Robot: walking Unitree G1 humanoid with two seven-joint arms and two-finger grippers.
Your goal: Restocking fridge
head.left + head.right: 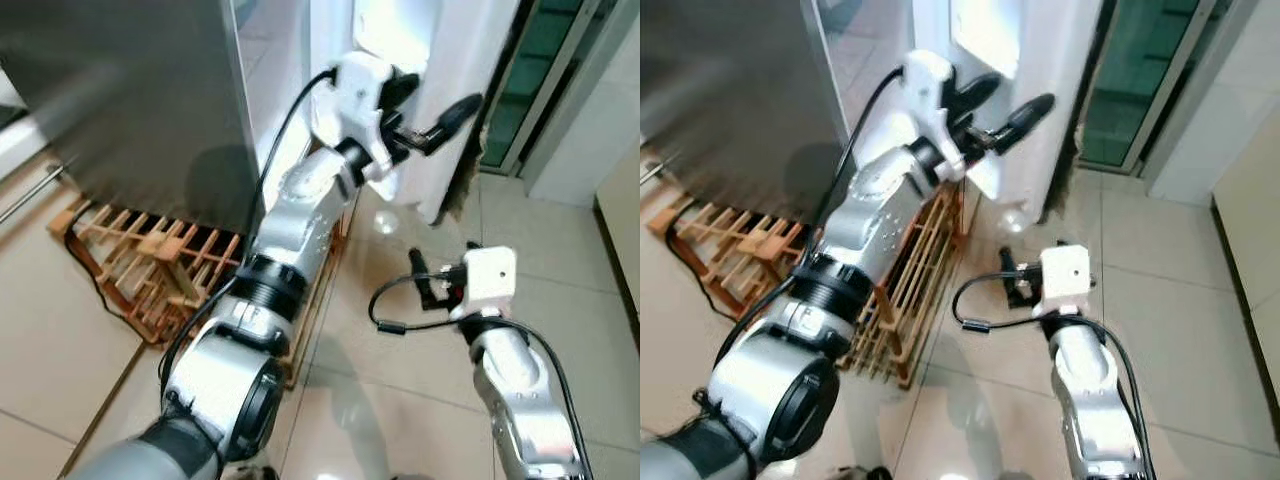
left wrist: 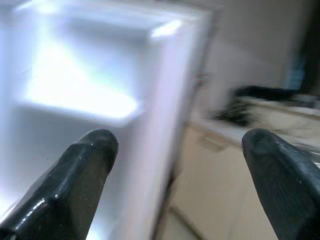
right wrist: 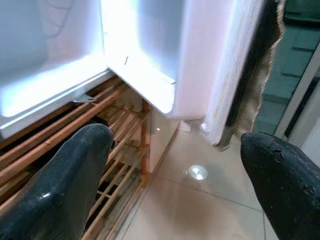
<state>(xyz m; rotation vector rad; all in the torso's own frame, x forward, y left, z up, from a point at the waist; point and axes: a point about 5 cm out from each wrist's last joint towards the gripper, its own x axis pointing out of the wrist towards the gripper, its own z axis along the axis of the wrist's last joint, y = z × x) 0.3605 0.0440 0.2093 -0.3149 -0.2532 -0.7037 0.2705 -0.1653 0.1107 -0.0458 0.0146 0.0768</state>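
1. The left claw [image 1: 425,115] is raised at the lower edge of the open fridge door [image 1: 450,120], its two black fingers spread wide and holding nothing; one finger lies toward the door's lit inner side, the other toward its outer edge.
2. The right claw [image 1: 422,282] hangs low over the tiled floor [image 1: 400,400], below the fridge door and well apart from it, fingers spread wide and empty.
3. Judging by this, the step in hand is door handling: the fridge [image 3: 60,75] stands open, and neither claw carries anything to stock.
4. The next move likely calls for freeing the left claw from the door edge and fetching an item.
5. A wooden rack [image 1: 150,260] sits under the fridge, beside the door.
6. The door's shelves are washed out by glare, so their contents cannot be made out, and the left wrist view is blurred.
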